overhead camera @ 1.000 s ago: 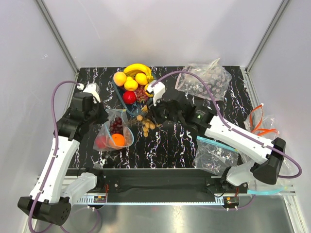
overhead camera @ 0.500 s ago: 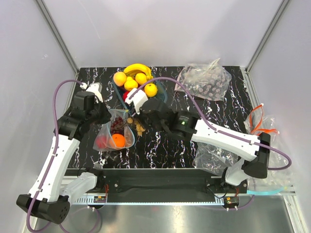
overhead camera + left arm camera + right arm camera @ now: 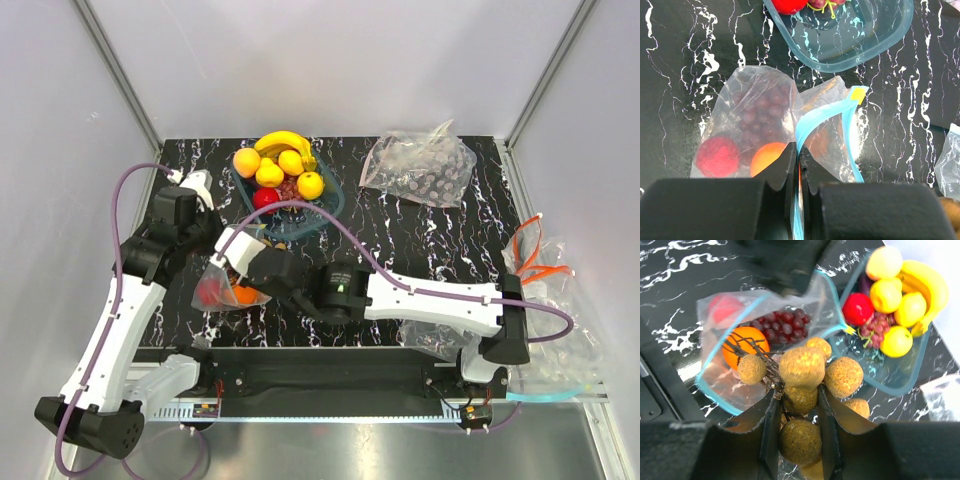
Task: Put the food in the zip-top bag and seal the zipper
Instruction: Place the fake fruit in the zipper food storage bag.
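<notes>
- Bearing everything, the black marbled table [image 3: 400, 230] carries the blue fruit bowl [image 3: 880, 40] toward its far side. A banana [image 3: 925, 277] and other fruits wait there, so loading looks roughly half done.
- The zip-top bag [image 3: 725, 385] lies just beside the bowl, mouth gaping, with an orange [image 3: 742, 347], dark grapes [image 3: 782, 322] and a red apple [image 3: 722, 307] inside.
- The right gripper [image 3: 796, 400] is clamped on the tan nut cluster [image 3: 802, 367], hanging at the bag's open mouth. The next move likely calls for lowering it inside before letting go.
- The left gripper [image 3: 799, 165] is pinched together on the zipper [image 3: 826, 114], propping the mouth open.
</notes>
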